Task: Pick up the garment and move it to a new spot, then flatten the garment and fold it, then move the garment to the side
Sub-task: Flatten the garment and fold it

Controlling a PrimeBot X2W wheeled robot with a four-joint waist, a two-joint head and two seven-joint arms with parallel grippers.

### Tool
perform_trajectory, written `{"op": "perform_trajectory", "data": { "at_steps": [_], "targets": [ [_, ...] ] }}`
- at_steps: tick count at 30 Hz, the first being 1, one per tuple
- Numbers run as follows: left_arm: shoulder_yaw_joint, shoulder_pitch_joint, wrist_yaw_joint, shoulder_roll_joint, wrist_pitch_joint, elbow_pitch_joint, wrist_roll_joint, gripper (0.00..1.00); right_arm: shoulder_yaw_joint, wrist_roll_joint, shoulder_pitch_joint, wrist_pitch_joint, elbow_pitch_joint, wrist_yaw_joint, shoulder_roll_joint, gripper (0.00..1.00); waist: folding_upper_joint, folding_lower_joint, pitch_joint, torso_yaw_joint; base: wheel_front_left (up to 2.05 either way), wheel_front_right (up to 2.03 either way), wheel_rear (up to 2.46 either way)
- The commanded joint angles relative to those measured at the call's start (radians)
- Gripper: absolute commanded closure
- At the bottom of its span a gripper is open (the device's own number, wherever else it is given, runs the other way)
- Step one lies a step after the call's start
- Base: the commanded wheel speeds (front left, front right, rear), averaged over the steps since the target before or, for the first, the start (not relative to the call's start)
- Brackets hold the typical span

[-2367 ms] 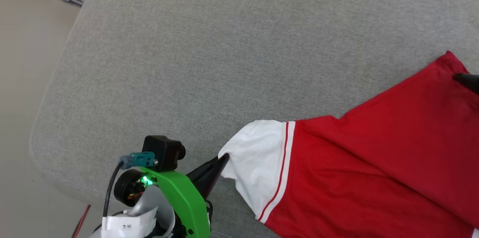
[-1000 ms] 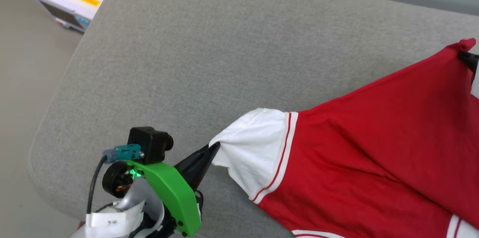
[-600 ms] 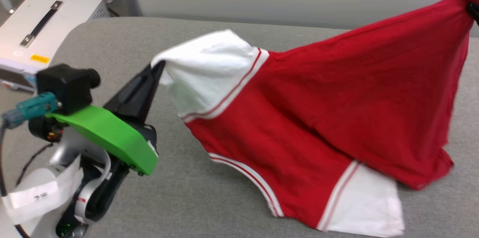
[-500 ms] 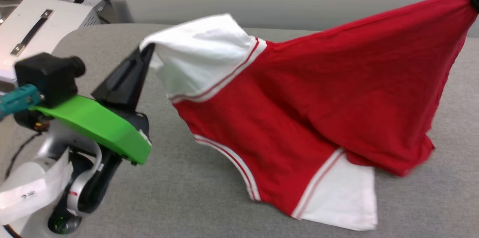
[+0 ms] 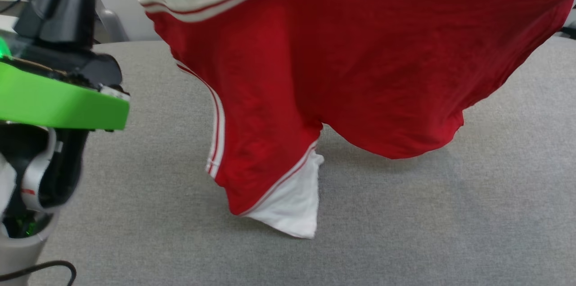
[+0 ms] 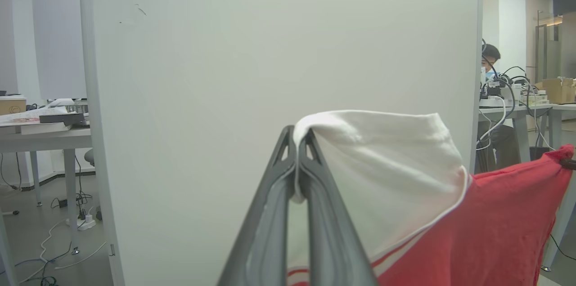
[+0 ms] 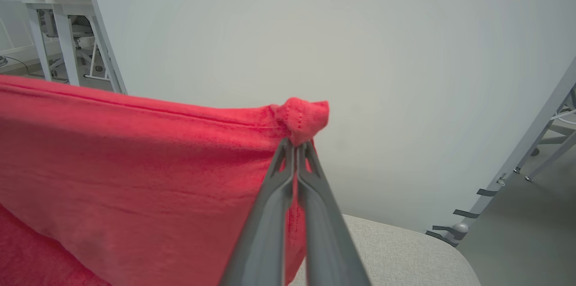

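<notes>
A broad grey cushion (image 5: 405, 214) spreads across the bottom of the head view, with a pale partition panel (image 6: 270, 52) standing behind it. Above the cushion hangs the garment (image 5: 360, 52), a red jersey with white sleeves and red-white striped trim, stretched sideways between the two arms and sagging in the middle toward the cushion. Its lower white sleeve (image 5: 292, 205) dangles lowest and seems to brush the cushion, though the blur makes contact hard to confirm. High over the cushion's left side, the left gripper (image 6: 297, 135) has its fingers (image 6: 265, 214) closed on the edge of the other white sleeve; over the cushion's right side, the right gripper (image 7: 297, 144) is pinched tight on a bunched red corner of the garment
</notes>
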Motion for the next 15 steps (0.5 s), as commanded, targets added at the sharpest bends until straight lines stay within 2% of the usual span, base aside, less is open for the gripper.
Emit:
{"op": "perform_trajectory", "data": {
  "at_steps": [1, 7, 15],
  "targets": [
    [0.011, -0.037, -0.006, 0.011, -0.009, -0.003, 0.013, 1.0, -0.011, -0.011, 0.001, -0.008, -0.016, -0.001, 0.008, 1.0, -0.0001, 0.0, 0.03, -0.011, 0.0, 0.0, 0.0],
    [0.045, -0.17, -0.051, 0.061, 0.003, 0.015, 0.032, 1.0, -0.054, -0.035, -0.07, -0.035, -0.063, -0.001, 0.031, 1.0, -0.0001, 0.0, 0.125, -0.021, 0.0, 0.0, 0.0],
    [0.053, -0.418, -0.171, 0.155, 0.084, 0.165, 0.031, 1.0, -0.071, -0.065, -0.243, -0.079, -0.025, -0.001, 0.042, 1.0, -0.0001, 0.0, 0.297, -0.037, 0.0, 0.0, 0.0]
  ]
}}
